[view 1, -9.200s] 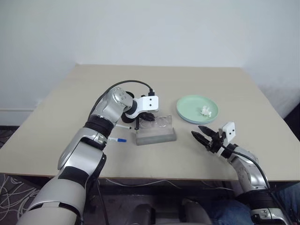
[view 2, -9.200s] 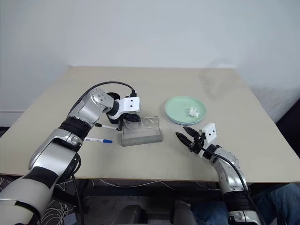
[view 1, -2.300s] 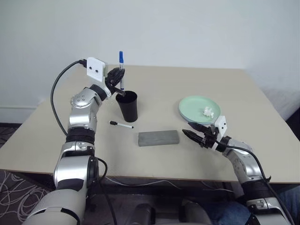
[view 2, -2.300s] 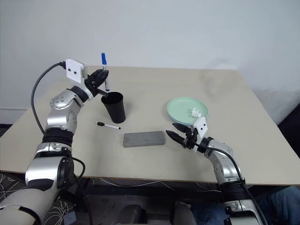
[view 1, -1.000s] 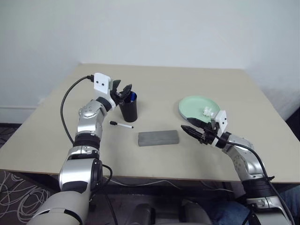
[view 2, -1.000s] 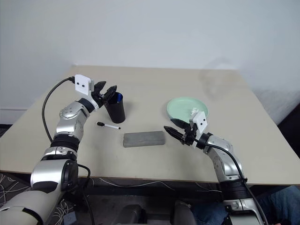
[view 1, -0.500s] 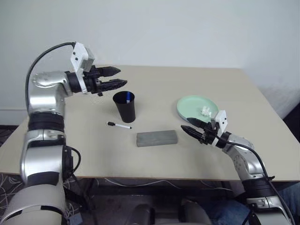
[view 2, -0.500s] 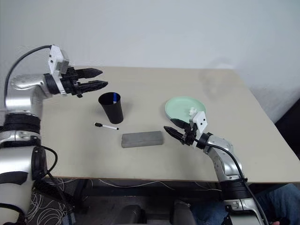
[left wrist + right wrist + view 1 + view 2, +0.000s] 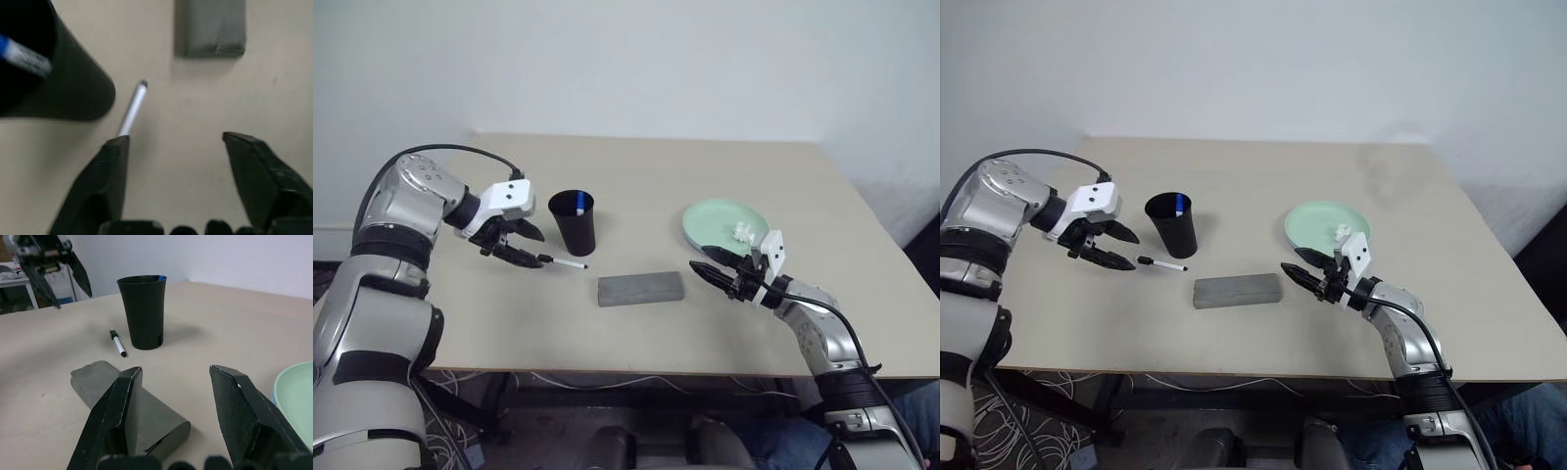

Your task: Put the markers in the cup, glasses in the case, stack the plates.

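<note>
Left gripper (image 9: 521, 249): black tapered fingers (image 9: 108, 166) spread wide, grasping nothing, angled down just over the capped end of the black-capped marker (image 9: 564, 261).
Right gripper (image 9: 713, 271): wedge-shaped matte black fingers (image 9: 117, 404) parted and empty, level above the bench (image 9: 636, 186), pointing toward the case (image 9: 641, 288).
Black-capped marker: thin white barrel, lying flat on the bench between the left gripper and the cup (image 9: 574, 222); in the left wrist view one finger covers its near end.
Blue-capped marker (image 9: 578, 204): standing inside the cup; a blue tip shows at the rim, part of its white printed barrel shows inside the cup.
Cup: smooth black tumbler, tapered, upright, near the case.
Case: flat grey rectangular box, lid down, near the bench's front; the glasses cannot be made out.
Plates (image 9: 713, 224): pale mint plate on top, a thin blue rim peeking beneath its front edge, beside the right gripper.
Paper (image 9: 743, 231): small crumpled white scrap on the mint plate.
Bench: plain beige, matte top.
</note>
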Action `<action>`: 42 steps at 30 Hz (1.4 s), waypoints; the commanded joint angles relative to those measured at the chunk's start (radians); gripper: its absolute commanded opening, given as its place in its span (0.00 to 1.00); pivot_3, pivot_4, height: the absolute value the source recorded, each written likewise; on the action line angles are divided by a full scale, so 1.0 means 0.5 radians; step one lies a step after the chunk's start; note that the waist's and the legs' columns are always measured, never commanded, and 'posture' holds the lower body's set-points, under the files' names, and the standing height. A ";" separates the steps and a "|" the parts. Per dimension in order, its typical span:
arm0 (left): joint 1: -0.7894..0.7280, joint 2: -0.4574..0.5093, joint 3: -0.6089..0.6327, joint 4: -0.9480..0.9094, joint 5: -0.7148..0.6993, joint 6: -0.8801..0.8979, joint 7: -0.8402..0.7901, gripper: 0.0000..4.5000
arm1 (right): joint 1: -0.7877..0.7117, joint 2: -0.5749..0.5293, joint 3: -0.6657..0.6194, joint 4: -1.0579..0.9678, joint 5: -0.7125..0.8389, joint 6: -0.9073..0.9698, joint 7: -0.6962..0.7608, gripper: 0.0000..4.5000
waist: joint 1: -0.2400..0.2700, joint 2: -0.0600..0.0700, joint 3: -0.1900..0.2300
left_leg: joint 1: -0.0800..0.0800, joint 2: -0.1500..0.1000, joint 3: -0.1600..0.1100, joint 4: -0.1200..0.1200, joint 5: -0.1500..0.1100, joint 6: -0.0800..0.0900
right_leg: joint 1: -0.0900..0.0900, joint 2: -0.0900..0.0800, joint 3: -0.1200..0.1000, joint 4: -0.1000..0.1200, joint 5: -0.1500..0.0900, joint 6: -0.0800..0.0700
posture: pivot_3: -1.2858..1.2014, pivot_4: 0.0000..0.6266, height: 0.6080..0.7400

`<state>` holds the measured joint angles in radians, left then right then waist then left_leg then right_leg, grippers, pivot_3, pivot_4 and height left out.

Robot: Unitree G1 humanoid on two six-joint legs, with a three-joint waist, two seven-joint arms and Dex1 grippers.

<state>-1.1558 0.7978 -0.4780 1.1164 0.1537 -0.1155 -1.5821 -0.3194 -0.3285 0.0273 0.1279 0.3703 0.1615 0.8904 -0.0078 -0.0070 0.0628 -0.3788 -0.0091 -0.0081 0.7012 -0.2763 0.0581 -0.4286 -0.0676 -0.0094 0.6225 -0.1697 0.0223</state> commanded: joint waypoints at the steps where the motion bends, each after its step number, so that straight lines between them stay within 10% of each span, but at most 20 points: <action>1: -0.102 -0.066 -0.049 0.164 0.204 -0.116 0.121 0.99 | -0.032 -0.013 -0.040 -0.042 0.009 -0.044 -0.008 0.53 | 0.000 0.000 0.000 | 0.000 0.000 0.000 0.000 0.000 0.000 | 0.000 0.000 0.000 0.000 0.000 0.000 | 0.52 0.00 0.86; 42: -0.075 -0.511 0.060 0.514 0.618 -0.034 0.805 0.99 | 0.249 -0.086 -0.060 -0.340 0.025 0.049 -0.133 0.53 | 0.021 -0.005 0.000 | -0.001 0.001 -0.001 0.000 0.000 0.000 | -0.001 0.000 -0.001 0.001 0.000 0.001 | 0.52 0.00 0.86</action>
<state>-1.1833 0.5411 -0.4652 1.3764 0.4588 -0.1408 -1.1810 -0.1885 -0.3629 0.0177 0.0066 0.3707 0.1874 0.8307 0.0028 -0.0094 0.0630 -0.3794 -0.0085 -0.0085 0.7014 -0.2765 0.0581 -0.4292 -0.0676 -0.0099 0.6228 -0.1696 0.0227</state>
